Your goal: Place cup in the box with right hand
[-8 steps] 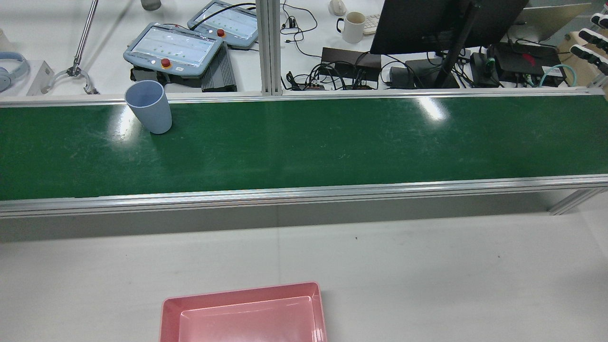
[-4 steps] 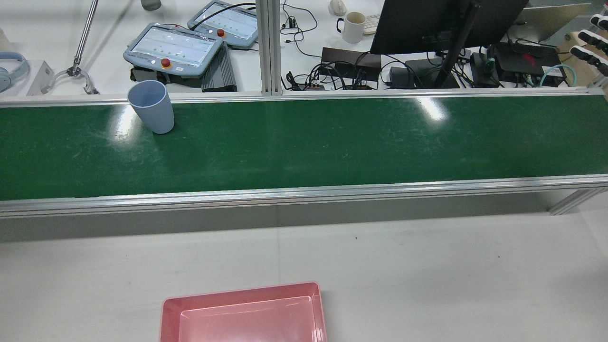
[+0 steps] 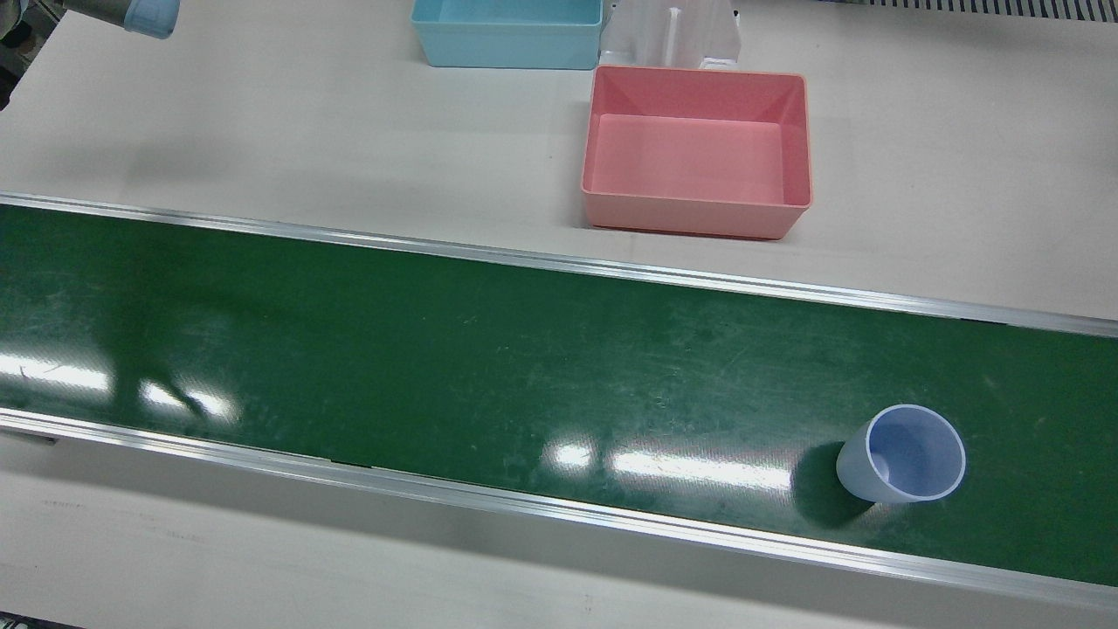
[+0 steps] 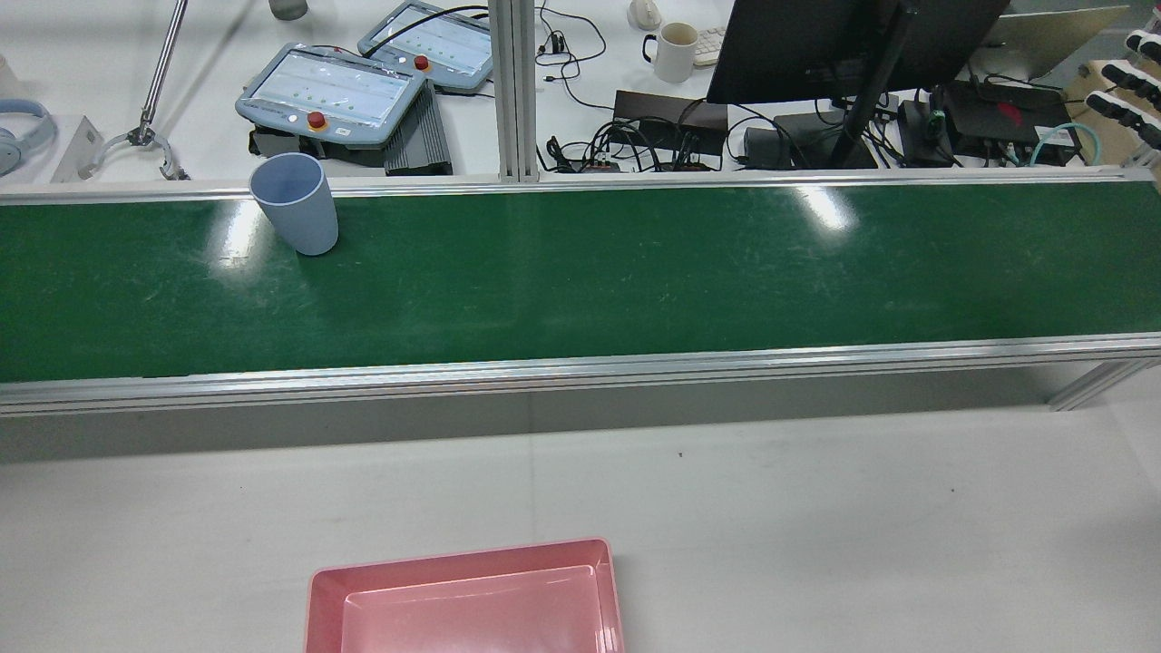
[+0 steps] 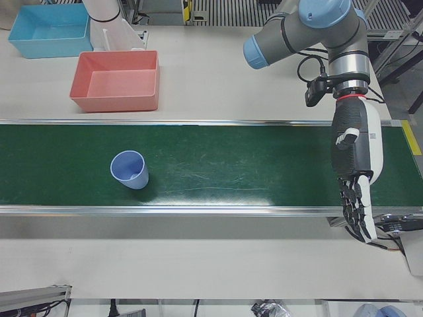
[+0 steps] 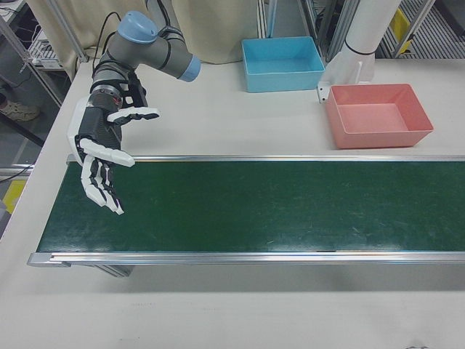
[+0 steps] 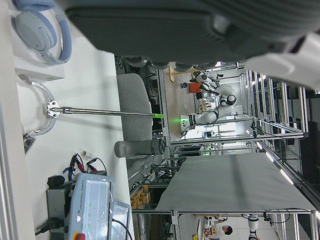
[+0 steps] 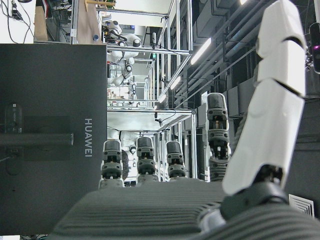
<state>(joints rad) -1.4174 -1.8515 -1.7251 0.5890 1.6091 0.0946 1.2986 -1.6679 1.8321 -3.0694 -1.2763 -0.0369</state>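
In the front view, the cup [image 3: 901, 454] stood upright on the green belt [image 3: 437, 349] near its operator-side rail, well apart from the pink box [image 3: 697, 150].

In the rear view, you saw the cup had crept rightward along the belt from where it stood a moment before, so I judge it was riding toward your right hand.

In the left-front view, your left hand [image 5: 357, 172] hung released, fingers apart, holding nothing.

In the right-front view, your right hand [image 6: 105, 156] hovered released at the belt's far end, with bare belt ahead for the approach.
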